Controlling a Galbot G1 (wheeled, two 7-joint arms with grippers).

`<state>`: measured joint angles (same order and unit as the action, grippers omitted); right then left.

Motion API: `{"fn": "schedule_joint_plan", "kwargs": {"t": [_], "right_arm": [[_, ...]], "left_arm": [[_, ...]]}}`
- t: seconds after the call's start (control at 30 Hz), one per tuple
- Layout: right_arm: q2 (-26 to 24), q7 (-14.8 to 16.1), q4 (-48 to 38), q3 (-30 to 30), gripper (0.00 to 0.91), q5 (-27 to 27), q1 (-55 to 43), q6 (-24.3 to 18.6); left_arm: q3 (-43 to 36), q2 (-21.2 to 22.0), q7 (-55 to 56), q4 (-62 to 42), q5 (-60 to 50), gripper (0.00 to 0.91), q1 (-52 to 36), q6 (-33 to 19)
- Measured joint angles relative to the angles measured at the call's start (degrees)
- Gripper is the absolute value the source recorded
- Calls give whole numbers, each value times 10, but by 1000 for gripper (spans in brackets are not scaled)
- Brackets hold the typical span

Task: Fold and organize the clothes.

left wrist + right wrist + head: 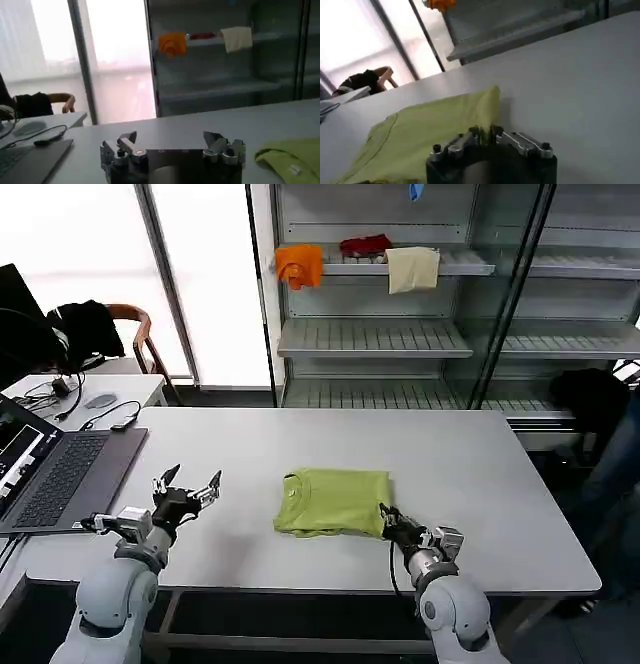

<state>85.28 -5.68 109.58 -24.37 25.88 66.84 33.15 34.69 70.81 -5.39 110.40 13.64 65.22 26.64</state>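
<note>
A lime yellow-green T-shirt [333,502] lies folded into a compact, nearly square packet near the middle of the white table [480,474], its collar turned toward the robot's left and its slightly longer side running left to right across the robot's front.

The right gripper [392,522] sits low on the table at the packet's near right corner, its jaws drawn close together on the edge of the cloth; in the right wrist view the right gripper [485,134] has its jaws nearly meeting just where the folded edge of the T-shirt [430,135] comes to a point, so it appears to be pinching that corner, though how much fabric lies between them cannot be made out.

The left gripper [187,485] hovers above bare table well to the left of the garment, between it and a laptop [55,479], jaws spread wide and holding nothing. From the left wrist, the left gripper [172,145] faces the far shelves, with the T-shirt [290,157] off to one side and apart from it.

The right arm is plainly the nearer, already at the cloth, while the left would have to cross open table toward the collar side to reach it. The folding looks largely done; what remains seems to be squaring or placing the packet, a move that hangs on that corner hold.
</note>
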Motion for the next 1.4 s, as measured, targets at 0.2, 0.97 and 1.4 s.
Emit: {"fn": "schedule_joint_plan", "kwargs": {"t": [0.2,0.97,1.4], "right_arm": [[-6,16,28,-13,907,-25,25,-4],[-113,101,76,-116,907,-109,65,-47],[-137,114,86,-137,907,-149,85,-56]], "left_arm": [[13,3,-7,4,11,907,15,-10],[25,23,-12,14,69,907,39,-33],[5,42,-1,14,74,907,59,-53]]}}
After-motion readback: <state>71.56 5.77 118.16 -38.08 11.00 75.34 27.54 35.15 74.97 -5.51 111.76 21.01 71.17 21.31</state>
